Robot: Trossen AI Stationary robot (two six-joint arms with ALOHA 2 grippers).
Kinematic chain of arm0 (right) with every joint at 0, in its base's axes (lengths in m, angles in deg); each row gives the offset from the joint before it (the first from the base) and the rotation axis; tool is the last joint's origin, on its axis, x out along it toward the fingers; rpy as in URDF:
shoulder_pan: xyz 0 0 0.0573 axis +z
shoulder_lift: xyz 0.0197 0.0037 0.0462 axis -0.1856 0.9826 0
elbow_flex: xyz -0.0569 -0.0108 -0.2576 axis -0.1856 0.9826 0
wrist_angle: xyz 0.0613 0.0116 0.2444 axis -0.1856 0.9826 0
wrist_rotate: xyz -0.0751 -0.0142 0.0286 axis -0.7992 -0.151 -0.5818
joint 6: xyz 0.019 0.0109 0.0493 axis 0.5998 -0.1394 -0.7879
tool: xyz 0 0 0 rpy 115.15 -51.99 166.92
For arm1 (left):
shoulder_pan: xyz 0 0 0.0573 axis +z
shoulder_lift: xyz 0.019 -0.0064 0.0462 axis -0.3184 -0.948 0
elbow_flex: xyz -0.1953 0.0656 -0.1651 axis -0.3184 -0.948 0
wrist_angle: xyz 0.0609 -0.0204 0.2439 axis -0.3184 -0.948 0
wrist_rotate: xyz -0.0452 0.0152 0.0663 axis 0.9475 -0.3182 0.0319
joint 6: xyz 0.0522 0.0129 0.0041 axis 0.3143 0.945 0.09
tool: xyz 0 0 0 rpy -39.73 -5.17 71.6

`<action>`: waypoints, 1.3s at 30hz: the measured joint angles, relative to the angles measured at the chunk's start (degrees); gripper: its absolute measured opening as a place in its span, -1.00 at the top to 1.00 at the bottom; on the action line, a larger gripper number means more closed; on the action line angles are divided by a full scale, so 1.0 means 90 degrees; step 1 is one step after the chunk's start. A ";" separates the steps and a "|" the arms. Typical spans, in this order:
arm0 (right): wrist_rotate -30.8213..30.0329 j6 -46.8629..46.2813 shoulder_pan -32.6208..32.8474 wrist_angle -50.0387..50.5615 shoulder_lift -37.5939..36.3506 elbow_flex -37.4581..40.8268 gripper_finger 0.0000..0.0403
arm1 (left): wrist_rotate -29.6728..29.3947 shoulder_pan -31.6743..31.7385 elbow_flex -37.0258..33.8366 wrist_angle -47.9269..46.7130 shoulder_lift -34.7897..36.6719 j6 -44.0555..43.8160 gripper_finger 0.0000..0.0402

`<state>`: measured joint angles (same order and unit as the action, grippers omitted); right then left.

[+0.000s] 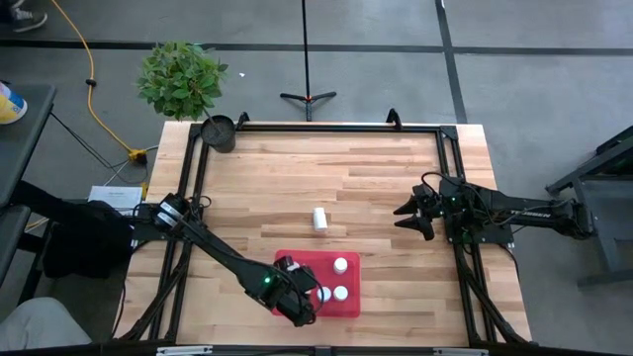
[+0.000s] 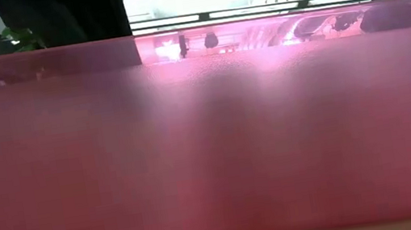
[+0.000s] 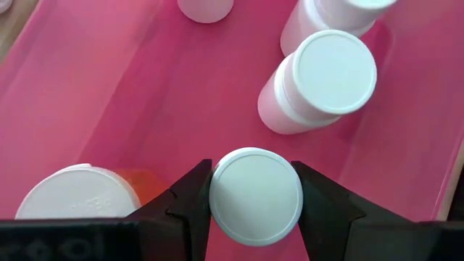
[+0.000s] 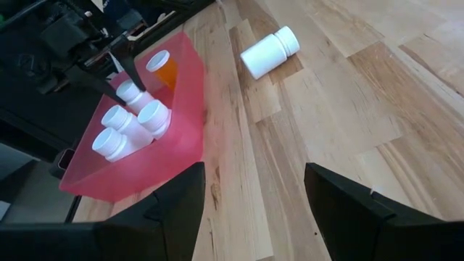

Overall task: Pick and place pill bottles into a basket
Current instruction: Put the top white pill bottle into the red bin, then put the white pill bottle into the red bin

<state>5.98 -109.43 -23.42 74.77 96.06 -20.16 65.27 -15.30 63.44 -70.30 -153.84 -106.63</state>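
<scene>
Bottles come first: small, stiff plastic cylinders with smooth white caps, likely light and apt to roll or tip, so the sensible hold is across the cap or upper body with the fingers square to the sides. The left gripper (image 3: 255, 199) is doing just that, clamped on the white cap of one pill bottle (image 3: 255, 194) and held upright inside the basket (image 1: 348, 302), the red see-through tray near the front edge of the tabletop (image 1: 376, 178). Other bottles stand close by in the tray: a white one (image 3: 319, 81) just beyond the held bottle, another (image 3: 337, 18) past that, and an amber-bodied one (image 3: 72, 194) beside the gripper. With so many crowded together, a careless release could, I judge, knock a neighbour over.

One white bottle (image 1: 319, 219) lies on its side on the bare wood, well apart from the tray and toward the middle of the tabletop; lying flat, it would probably roll if nudged along its side.

The right gripper (image 4: 254, 199) waits at the right edge of the tabletop, fingers apart and empty.

Pale wood planks make a flat, hard surface inside a black frame. A potted plant (image 1: 183, 77) stands at the far left corner in a small dark pot (image 1: 219, 132), and a stand foot (image 1: 308, 97) rests on the grey floor
</scene>
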 joint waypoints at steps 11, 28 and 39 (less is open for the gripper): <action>0.0002 0.0049 0.0000 0.0000 0.0000 0.0000 -0.12 | 0.0166 0.0010 -0.0032 -0.0030 0.0003 -0.0303 -0.44; 0.0000 0.0120 0.0002 0.0000 0.0000 0.0000 -0.12 | 0.0212 0.0015 -0.0027 0.0016 0.0683 -0.0308 -0.29; -0.0004 0.0140 0.0000 -0.0002 0.0000 0.0000 -0.12 | -0.0405 0.0664 -0.0022 0.1096 0.1766 -0.1227 -0.19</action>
<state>5.95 -108.17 -23.42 74.75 96.06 -20.16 61.63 -9.32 63.24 -60.44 -137.94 -117.68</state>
